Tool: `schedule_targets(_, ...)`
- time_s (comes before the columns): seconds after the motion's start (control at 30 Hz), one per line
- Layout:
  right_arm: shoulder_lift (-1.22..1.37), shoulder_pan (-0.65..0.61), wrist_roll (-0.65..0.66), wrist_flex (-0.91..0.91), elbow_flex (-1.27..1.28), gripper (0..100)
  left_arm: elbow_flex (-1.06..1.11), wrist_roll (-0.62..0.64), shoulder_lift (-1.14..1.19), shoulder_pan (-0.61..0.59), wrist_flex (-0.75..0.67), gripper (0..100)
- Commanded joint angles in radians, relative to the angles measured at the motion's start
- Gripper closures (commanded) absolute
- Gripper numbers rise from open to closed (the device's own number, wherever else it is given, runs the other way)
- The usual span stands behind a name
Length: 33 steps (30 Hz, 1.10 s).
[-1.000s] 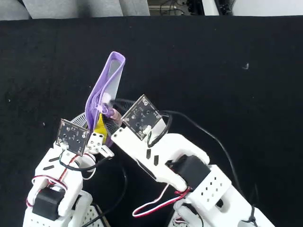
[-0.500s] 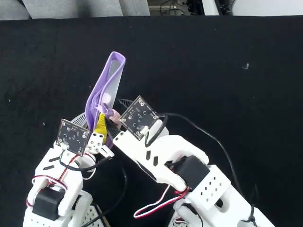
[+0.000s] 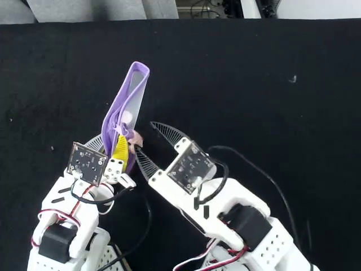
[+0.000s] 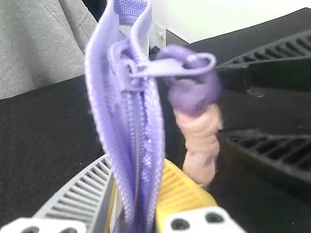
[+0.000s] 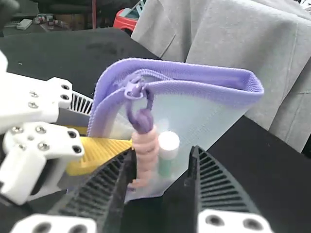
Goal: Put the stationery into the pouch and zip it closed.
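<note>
- Right gripper (image 3: pixel 153 148) has backed off pouch (image 3: pixel 127 104) toward lower centre of high view.
- Its fingers now spread wide, empty; zipper pull (image 3: pixel 136 137) hangs free.
- Left gripper (image 3: pixel 113 141) clamped on pouch, upright at centre-left; stationery (image 5: pixel 168 141) inside.
- Zip looks mostly open, so task not yet done.
- Surface (image 3: pixel 271 84) bare at right and top; edges far.

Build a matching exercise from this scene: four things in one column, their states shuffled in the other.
1. pouch
2. left gripper
3. right gripper
4. braided zip charm

A. open, holding nothing
B. dangles, pink and purple
C. stands upright, purple-edged
D. shut on the pouch

Pairs: 1-C, 2-D, 3-A, 4-B.
</note>
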Motion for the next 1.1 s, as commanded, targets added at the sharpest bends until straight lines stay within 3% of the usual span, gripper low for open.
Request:
schedule_targets(0.0,-0.027,-0.012,0.008,0.011,0.002,81.8,0.001,-0.006,0.000,-0.012,0.008,97)
schedule_targets(0.17,-0.027,-0.015,0.005,0.003,0.005,81.9,0.001,-0.006,0.000,-0.012,0.006,97)
schedule_targets(0.37,-0.027,-0.104,0.005,-0.077,0.050,81.9,0.001,-0.006,0.000,-0.012,0.005,97)
schedule_targets(0.77,-0.027,-0.101,0.008,-0.117,0.064,82.5,0.001,-0.006,0.000,-0.012,0.005,97)
schedule_targets(1.07,-0.027,-0.017,0.005,-0.144,0.062,98.8,0.001,-0.006,0.000,-0.012,0.005,97)
